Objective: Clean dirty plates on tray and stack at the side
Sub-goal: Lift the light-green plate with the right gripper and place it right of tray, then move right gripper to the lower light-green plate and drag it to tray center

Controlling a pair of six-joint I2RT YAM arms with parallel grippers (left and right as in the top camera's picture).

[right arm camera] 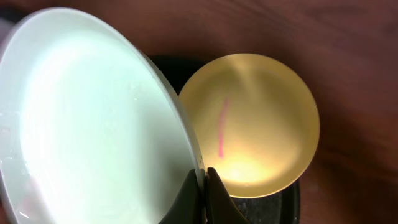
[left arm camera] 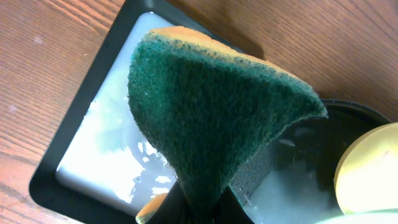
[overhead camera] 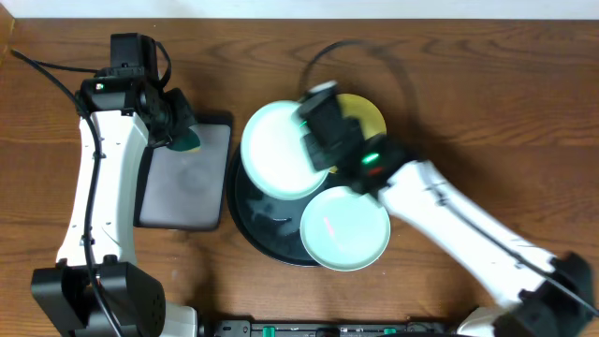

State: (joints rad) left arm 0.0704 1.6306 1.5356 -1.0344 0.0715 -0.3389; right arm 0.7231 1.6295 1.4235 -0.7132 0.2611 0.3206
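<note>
A pale mint plate (right arm camera: 93, 124) is held up on a tilt over the round black tray (overhead camera: 257, 225) near the middle of the table (overhead camera: 468, 94). Its rim is pinched between the nearly closed fingers of the right gripper (right arm camera: 202, 186) as it is being moved. The sponge (left arm camera: 217, 106) is clamped at its lower edge by the left gripper (left arm camera: 199, 205), with the green scouring side facing out. It is poised above the far part of the rectangular grey tray (left arm camera: 68, 124), which lies toward the table's left edge and holds a film of water, probably for wetting the sponge.

The pale yellow plate (right arm camera: 255, 124) is seen lying flat on the far part of the black tray, partly hidden under the raised plate. It is marked by a pink streak (right arm camera: 222, 127), so it can be judged not yet cleaned. A second mint plate (overhead camera: 344, 227) is resting on the tray's near right rim, overhanging it toward the table's near edge; a faint reddish mark is visible on it too.

No plate is yet seen stacked at the side. The moving of the first plate is judged to be the step in hand, and most of the task remains to be done.
</note>
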